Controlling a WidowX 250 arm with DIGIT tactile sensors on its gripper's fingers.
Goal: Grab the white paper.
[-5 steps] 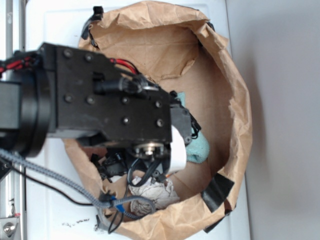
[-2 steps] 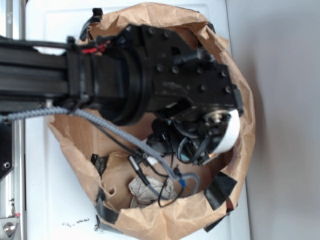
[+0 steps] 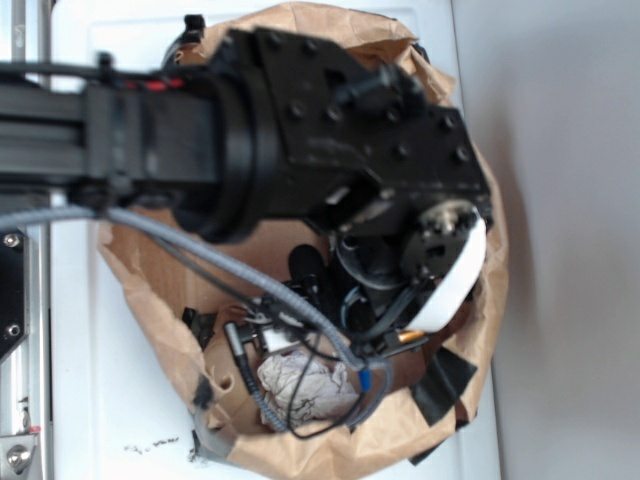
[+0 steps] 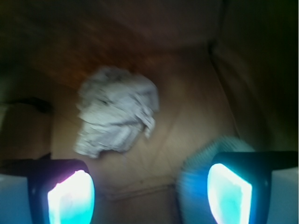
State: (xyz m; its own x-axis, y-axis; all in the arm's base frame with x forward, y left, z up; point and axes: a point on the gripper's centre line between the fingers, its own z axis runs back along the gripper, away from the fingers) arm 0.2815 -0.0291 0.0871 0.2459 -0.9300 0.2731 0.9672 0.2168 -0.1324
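The white paper is a crumpled off-white ball lying on the floor of the brown paper bag. In the exterior view the white paper sits near the bag's lower rim, with cables crossing over it. My gripper is open, with nothing between its glowing fingers. It hangs above the bag floor, short of the ball, which lies ahead and slightly left. A teal cloth lies against the right finger. The black arm covers most of the bag's inside.
The brown bag's walls ring the gripper on all sides. Black tape patches the lower right rim. A grey braided cable loops down into the bag. The bag stands on a white surface.
The arm has swung from the bag's left side to its right side and the wrist has turned. The teal cloth is now hidden in the exterior view. The paper ball has stayed put.
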